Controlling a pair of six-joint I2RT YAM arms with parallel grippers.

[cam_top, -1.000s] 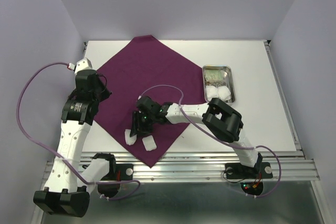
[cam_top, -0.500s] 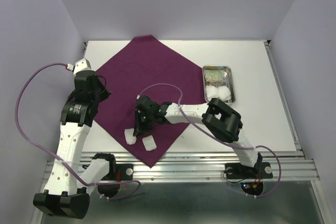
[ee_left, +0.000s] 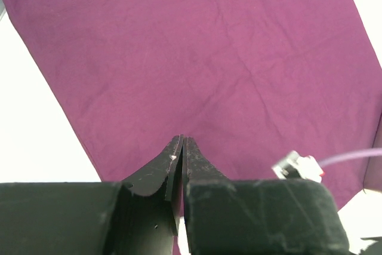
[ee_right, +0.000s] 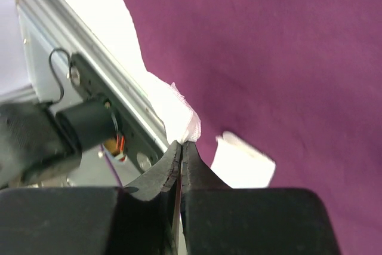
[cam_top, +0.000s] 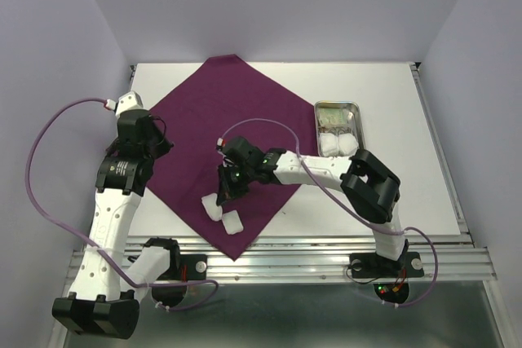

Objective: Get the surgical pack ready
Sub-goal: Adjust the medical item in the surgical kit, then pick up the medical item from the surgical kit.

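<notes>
- Your right gripper [ee_right: 181,143] pinches a gauze pad [ee_right: 176,111] by the near corner of the flat surgical pack [cam_top: 220,112]
- Your left gripper [ee_left: 181,140] is shut and empty, above its left edge
- Next, I think: lift the pad gently

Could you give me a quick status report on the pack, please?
Left gripper shut, empty, over the purple cloth. Right gripper shut on a gauze pad at the cloth's near edge. Cloth spread flat, unfolded. Second pad lying on it.
</notes>
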